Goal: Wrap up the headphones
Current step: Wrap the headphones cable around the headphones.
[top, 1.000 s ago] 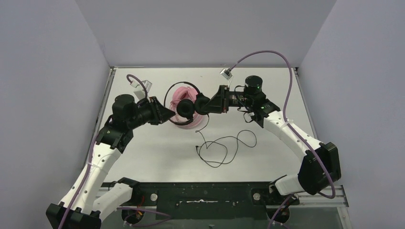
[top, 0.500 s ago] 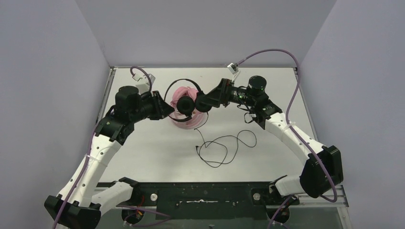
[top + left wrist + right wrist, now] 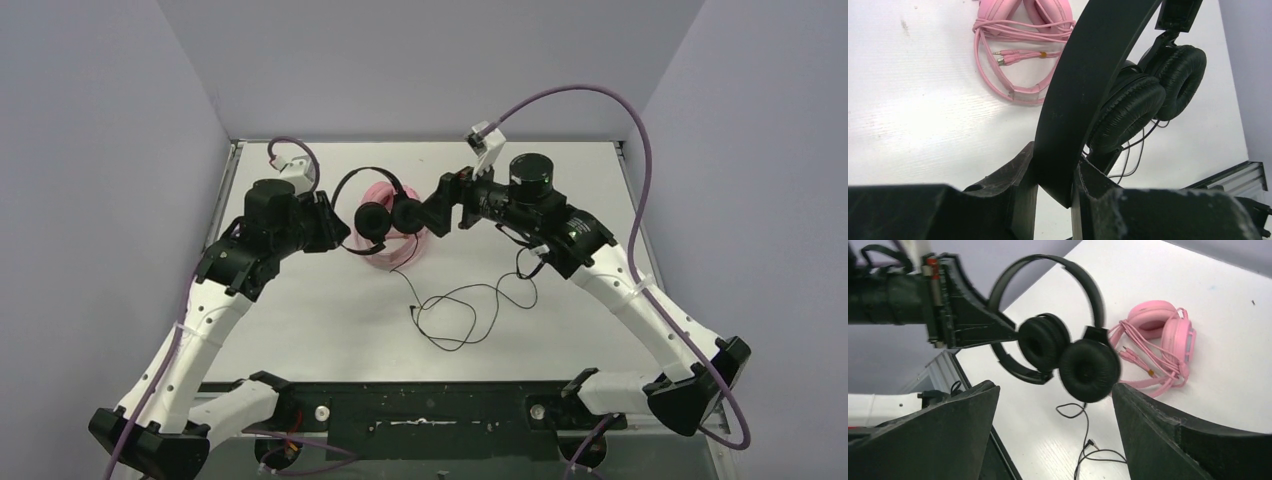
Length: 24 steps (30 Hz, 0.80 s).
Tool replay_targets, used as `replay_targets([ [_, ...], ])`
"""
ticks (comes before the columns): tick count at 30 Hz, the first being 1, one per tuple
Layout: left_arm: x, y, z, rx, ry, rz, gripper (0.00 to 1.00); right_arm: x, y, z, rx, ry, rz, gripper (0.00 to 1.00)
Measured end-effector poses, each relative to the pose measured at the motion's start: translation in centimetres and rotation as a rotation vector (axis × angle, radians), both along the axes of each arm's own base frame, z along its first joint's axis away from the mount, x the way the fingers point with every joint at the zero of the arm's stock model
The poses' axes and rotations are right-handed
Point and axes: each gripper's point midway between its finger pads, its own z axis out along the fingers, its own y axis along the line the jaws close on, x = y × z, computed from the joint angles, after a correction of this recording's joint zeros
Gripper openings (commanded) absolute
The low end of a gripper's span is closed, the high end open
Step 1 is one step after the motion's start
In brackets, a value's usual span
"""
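**Black headset being held aloft while the pink one is lying bundled below**

The left jaws are clenching the flat headband of the black headphones [image 3: 375,218] [image 3: 1083,90] [image 3: 1088,367]. In the left wrist view the band is running up between the two fingers, pinched from both sides. The headset is hanging clear of the white surface [image 3: 330,320], with its two padded ear cups sitting side by side between the left arm [image 3: 215,300] and the right arm [image 3: 640,300].

The right jaws are standing released and spread wide, grasping nothing. In the right wrist view the ear cups are floating ahead of the gap between the fingers. From above, the right fingertips are sitting just beside the nearer cup, and whether they are touching it cannot be told.

The thin black cable [image 3: 470,310] [image 3: 1083,440] is dropping from the ear cups and lying in loose, unwound loops on the surface nearer the arm bases, with its plug end resting free.

The pink headphones [image 3: 395,250] [image 3: 1018,15] [image 3: 1158,325] are lying on the surface beneath the lifted black pair. The pink cable [image 3: 998,75] [image 3: 1153,375] is lying gathered in coils around and beside them, with the plugs showing among the loops.
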Motion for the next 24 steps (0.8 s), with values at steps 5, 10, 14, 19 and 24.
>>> replay_targets([
  [5,0.0,-0.4,-0.8,0.063,0.016,-0.006,0.0,-2.8,3.4,1.5,-0.064,-0.1,0.075,0.26],
  [10,0.2,-1.4,-1.8,0.117,0.045,-0.021,0.0,-1.9,7.2,-1.2,-0.15,-0.084,0.088,0.04],
  [14,0.1,-1.8,-1.7,0.129,0.041,-0.028,0.0,-0.3,8.7,-4.5,-0.234,-0.051,0.06,0.01],
  [19,-0.3,-2.1,-1.9,0.148,0.04,-0.034,0.0,0.7,10.0,-6.5,-0.288,-0.03,0.044,0.01],
  [24,-0.4,-2.0,-2.5,0.172,0.055,-0.029,0.0,0.8,11.4,-7.0,-0.318,-0.039,0.045,0.02],
])
